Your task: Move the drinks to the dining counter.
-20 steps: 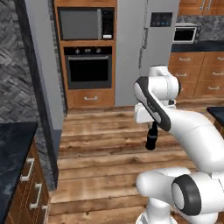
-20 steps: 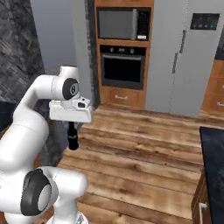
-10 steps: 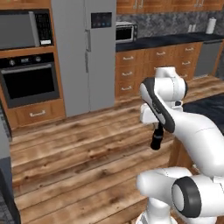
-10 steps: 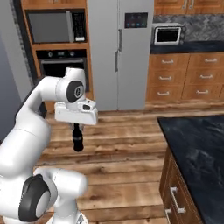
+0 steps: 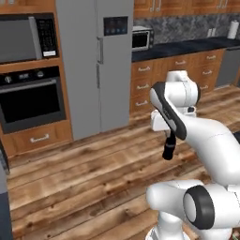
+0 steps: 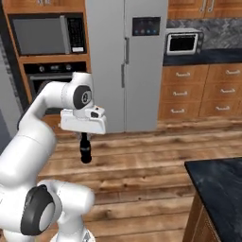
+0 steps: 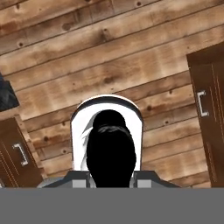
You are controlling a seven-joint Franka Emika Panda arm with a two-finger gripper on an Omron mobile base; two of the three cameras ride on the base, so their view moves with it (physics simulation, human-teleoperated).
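Black bottle (image 5: 168, 148) hangs upright from my gripper (image 5: 170, 137), long axis vertical, base down, fingers pinching its neck above the plank wood floor (image 5: 89, 173). It is slim, glossy and cylindrical. Beyond stand the matte grey fridge (image 6: 126, 61) and the wooden oven cabinet (image 5: 33, 79).

You see a glossy black bottle (image 6: 85, 150) over a knotty, matt wood plank floor (image 5: 84, 178); the fridge (image 6: 125, 61) looks like smooth brushed grey metal, the bench (image 6: 220, 182) like polished dark marble.
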